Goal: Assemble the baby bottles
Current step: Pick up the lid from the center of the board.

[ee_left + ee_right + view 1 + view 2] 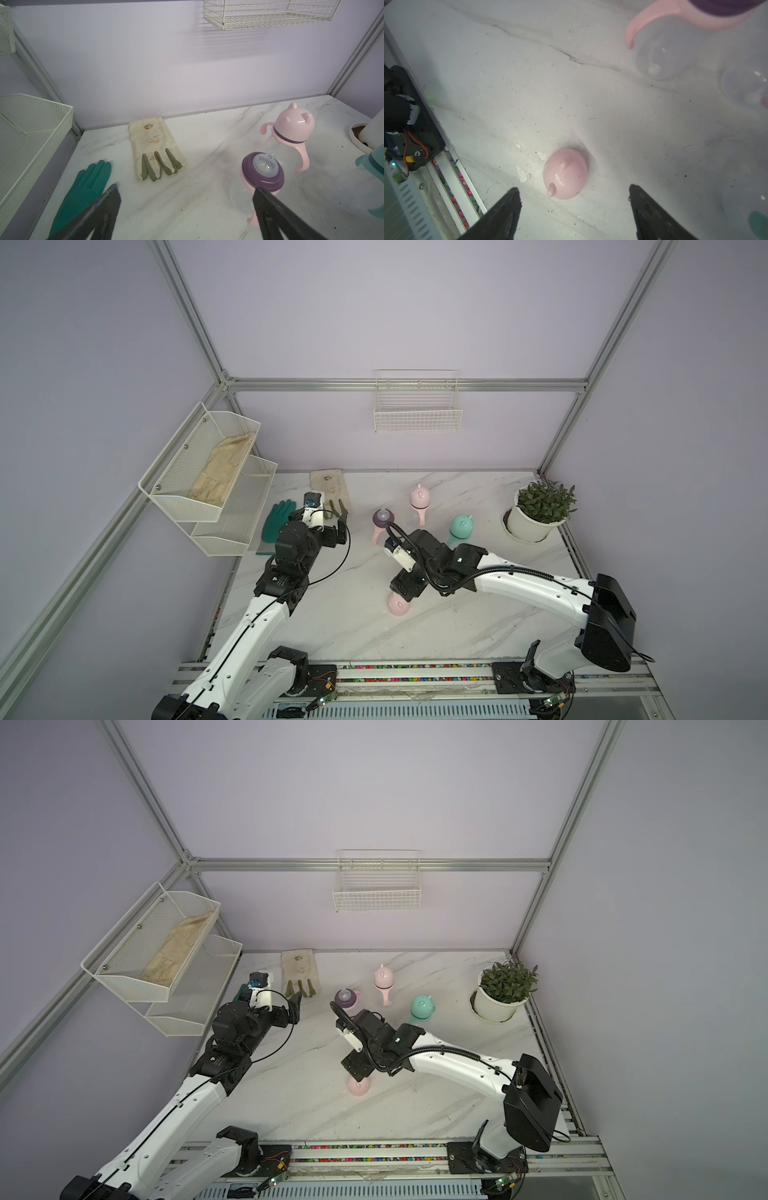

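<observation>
Pink dome cap (564,173), whole in right wrist view, half-covered from above.

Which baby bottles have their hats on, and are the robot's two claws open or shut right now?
pink bottle with bare nipple: upright, cap off.
loose pink cap: dome up on the table.
other pink bottle: upright, capped.
mint bottle: upright, capped.
left gripper: open, empty.
right gripper: open, empty, over the loose pink cap.

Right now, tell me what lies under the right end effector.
A pink eared cap sits dome-up on the table below the open right end effector. In both top views it hides part of the cap.
</observation>
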